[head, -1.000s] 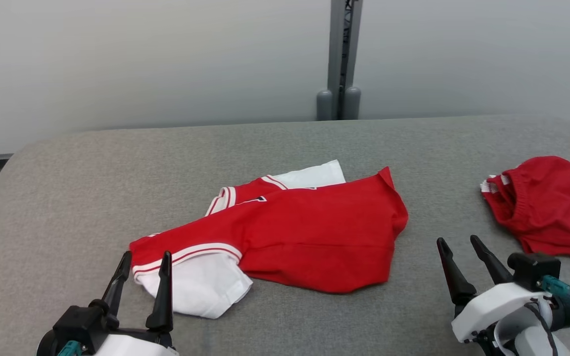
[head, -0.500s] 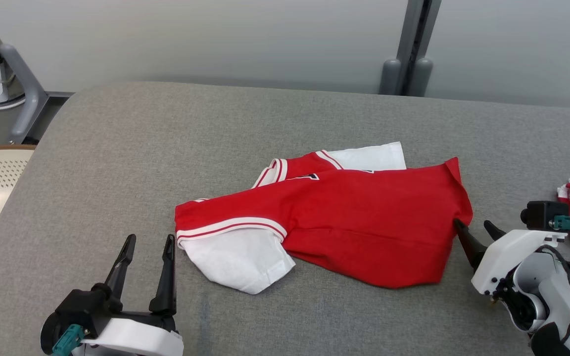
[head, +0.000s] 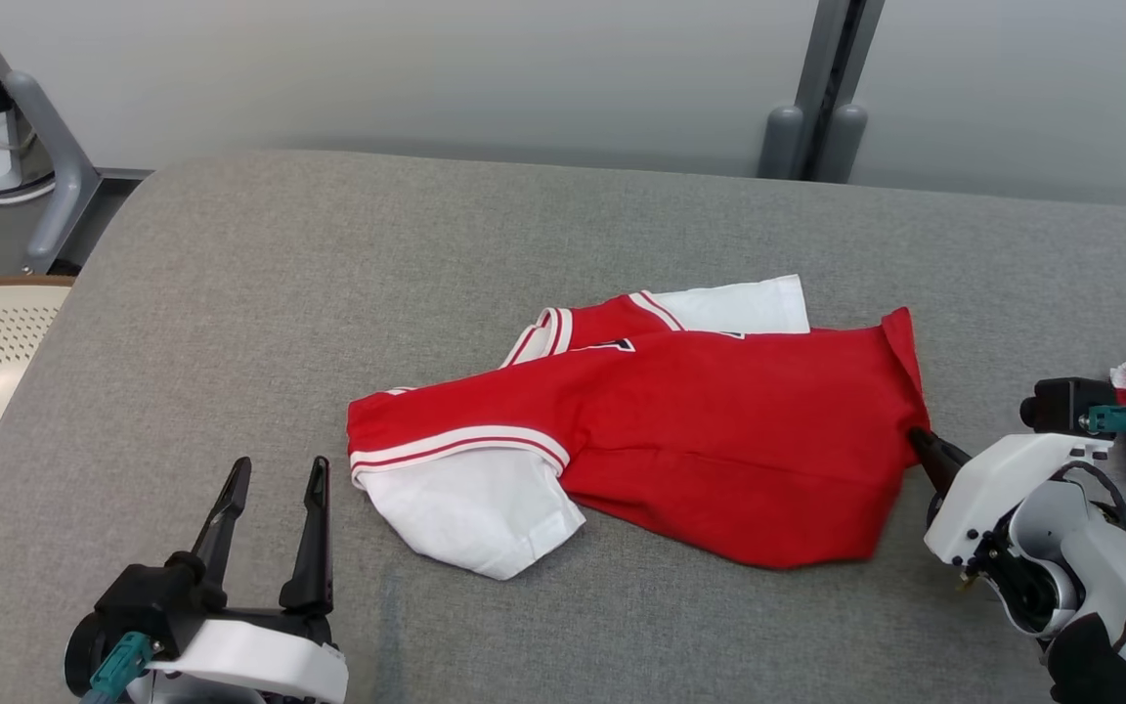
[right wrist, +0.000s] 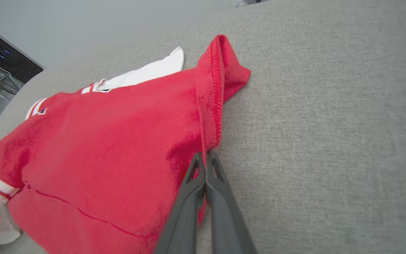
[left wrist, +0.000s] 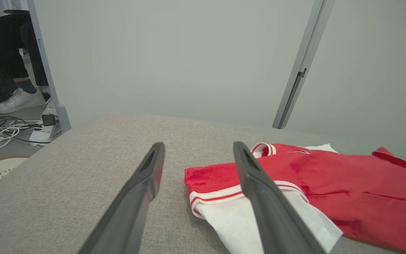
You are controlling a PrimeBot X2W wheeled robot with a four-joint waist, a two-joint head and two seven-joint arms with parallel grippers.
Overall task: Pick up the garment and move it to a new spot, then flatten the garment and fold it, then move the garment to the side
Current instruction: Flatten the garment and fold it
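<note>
Head view, right tool (head: 917, 439) now pinched on garment (head: 700, 430) edge, earlier open

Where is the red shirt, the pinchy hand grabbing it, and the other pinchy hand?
red shirt (head: 719, 440): head view, middle of its red body.
right gripper (right wrist: 205, 154): right wrist view, between its closed fingertips at the shirt's hem.
left gripper (head: 280, 469): head view, between its open fingertips.

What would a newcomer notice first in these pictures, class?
A red and white shirt lies crumpled in the middle of the grey table. At its right edge the right hand is shut on the red hem, while the left hand hovers open near the white sleeve.
</note>
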